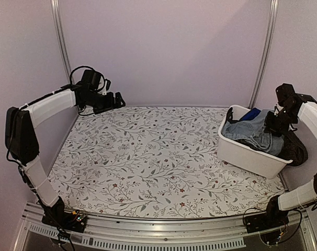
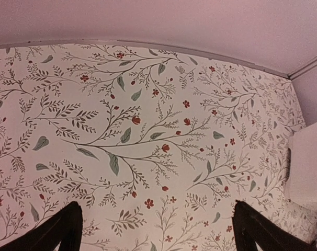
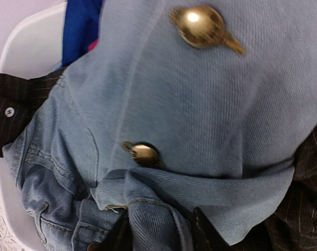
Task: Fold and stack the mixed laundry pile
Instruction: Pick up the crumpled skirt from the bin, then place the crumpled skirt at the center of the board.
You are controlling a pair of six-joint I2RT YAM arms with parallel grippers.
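The laundry pile sits in the white bin at the right. On top lies the light blue denim piece with brass buttons. Royal blue cloth, a sliver of red-pink cloth and the black pinstriped shirt show round it. Dark cloth hangs over the bin's right side. My right gripper is down in the bin, shut on a fold of the denim. My left gripper is open and empty, high over the table's far left.
The floral table cover spreads between the arms. The bin's white corner shows at the right of the left wrist view. Walls close in the back and both sides.
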